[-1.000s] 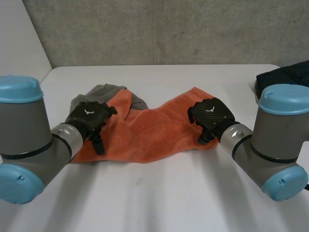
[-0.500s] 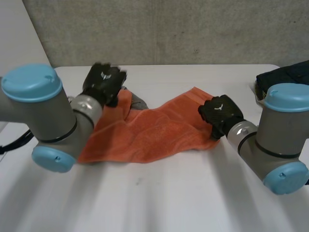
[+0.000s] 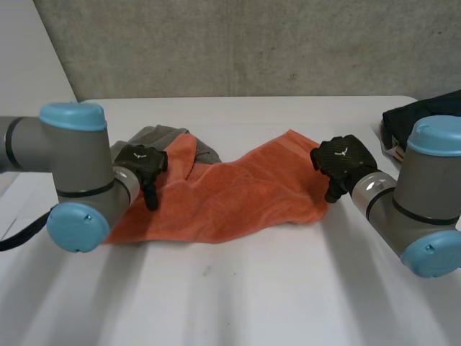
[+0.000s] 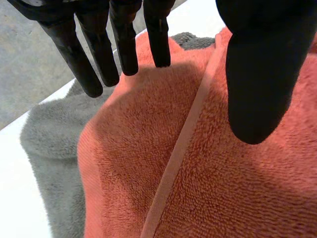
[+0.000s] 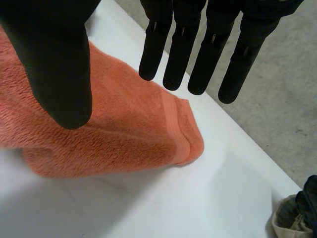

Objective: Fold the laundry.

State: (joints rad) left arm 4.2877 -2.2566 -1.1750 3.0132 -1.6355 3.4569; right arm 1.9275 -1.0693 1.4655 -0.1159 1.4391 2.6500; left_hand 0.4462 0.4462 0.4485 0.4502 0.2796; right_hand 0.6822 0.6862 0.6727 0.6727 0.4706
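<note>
Orange towel (image 3: pixel 230 198): rumpled mid-desk, left end overlapping grey towel (image 3: pixel 155 137).
Left hand (image 3: pixel 140 160): fingers (image 4: pixel 124 39) straight, holding nothing, over towel's left edge.
Right hand (image 3: pixel 344 160): fingers straight, empty, above towel's right corner.
Room: bare desk (image 3: pixel 238 288) toward near edge.

Left robot hand (image 3: pixel 140 160), right (image 3: pixel 343 157) (both spread)

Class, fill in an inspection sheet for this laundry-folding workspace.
Surface: white table, bare in front of the towels.
Job's things: orange towel lies rumpled, its left part over a grey towel.
Clutter: dark cloth heap at the table's far right edge.
Hands: left hand open over the orange towel's left part; right hand open above its right corner.
Cables: nothing seen across the laundry.
Surroundings: grey concrete wall behind the table.
</note>
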